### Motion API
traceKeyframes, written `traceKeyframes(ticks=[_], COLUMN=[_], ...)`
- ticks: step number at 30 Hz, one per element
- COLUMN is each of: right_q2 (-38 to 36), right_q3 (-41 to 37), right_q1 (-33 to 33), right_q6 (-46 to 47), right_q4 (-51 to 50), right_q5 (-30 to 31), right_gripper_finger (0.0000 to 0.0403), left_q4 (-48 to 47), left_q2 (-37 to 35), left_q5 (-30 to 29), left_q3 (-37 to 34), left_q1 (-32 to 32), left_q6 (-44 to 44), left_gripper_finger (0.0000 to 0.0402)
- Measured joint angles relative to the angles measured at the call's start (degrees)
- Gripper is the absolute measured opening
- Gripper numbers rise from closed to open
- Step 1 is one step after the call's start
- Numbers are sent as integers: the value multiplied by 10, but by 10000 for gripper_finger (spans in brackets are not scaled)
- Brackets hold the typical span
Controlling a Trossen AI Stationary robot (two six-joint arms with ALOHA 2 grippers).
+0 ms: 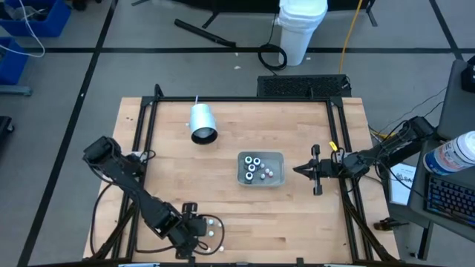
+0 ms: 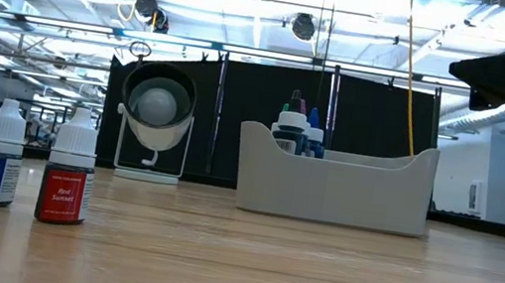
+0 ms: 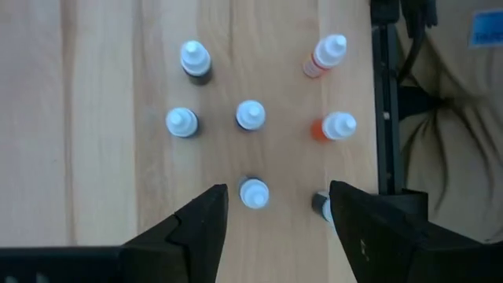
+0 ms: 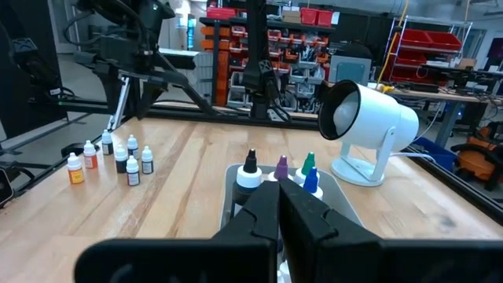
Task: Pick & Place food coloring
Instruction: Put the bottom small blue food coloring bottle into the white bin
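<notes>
Left hand (image 3: 271, 216) hangs fingers apart over food coloring bottles (image 3: 254, 192) on the wooden surface (image 1: 237, 215); right hand (image 1: 298, 170) pinched together beside the tray (image 1: 276, 157).

White lamp (image 1: 202, 122) on wooden table (image 1: 297, 222); white bucket (image 1: 301, 30) beyond.

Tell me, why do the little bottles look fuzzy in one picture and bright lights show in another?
In the left wrist view the bottles look soft, with the open left gripper above them. In the low view ceiling lights glare, yet the red bottle label reads clearly.
</notes>
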Motion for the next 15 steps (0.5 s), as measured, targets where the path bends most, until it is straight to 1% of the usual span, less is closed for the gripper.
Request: traceKeyframes(ticks=[6,9,13,15], right_q2=[0,0,0,0], right_q3=[0,0,0,0], right_q1=[0,0,0,0], right_q6=[4,4,4,4], right_q4=[0,0,1,5], right_q5=[0,0,0,0], right_gripper_finger=[2,2,2,2], left_q4=[5,0,-5,-4], left_q2=[1,20,56,66], left_q5=[-4,-7,17,19], left_q3=[-1,-1,3,7], left_q1=[-14,-14,-14,-12], left_q6=[-10,-18,-10,-3], left_gripper_finger=[227,228,228,228])
